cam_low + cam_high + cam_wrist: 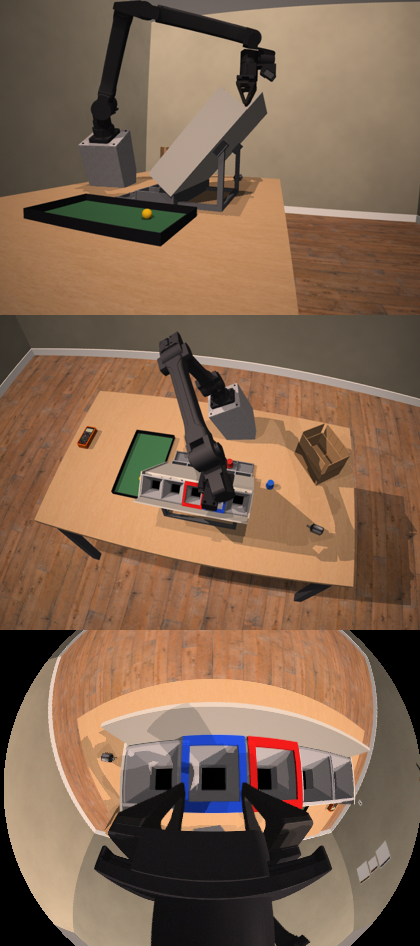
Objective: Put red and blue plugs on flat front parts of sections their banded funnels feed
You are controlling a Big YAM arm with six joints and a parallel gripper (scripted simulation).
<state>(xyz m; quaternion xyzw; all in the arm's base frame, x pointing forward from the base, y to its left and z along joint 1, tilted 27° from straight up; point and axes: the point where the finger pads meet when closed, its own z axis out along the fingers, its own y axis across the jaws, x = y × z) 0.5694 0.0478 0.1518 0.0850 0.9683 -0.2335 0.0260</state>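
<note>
My gripper (246,103) (214,787) is partly open and empty above the blue-banded funnel (221,510) (214,740). The red-banded funnel (184,494) (253,765) is beside it. The arm hides part of both in the top view. The red plug (229,463) stands at the grey sectioned catch tray (253,469); the arm and cover hide part of that tray, and I cannot tell which section the plug marks. The blue plug (270,484) stands on the table, off the tray's right side. A yellow marble (146,214) (139,478) lies in the green tray (155,432) (91,226).
The sloping cover (200,142) hides the pipes. A dark stand (220,183) supports it. An open cardboard box (333,467) stands at the right, an orange multimeter (87,436) lies at the far left, and a small dark object (316,529) (107,757) lies at the front right.
</note>
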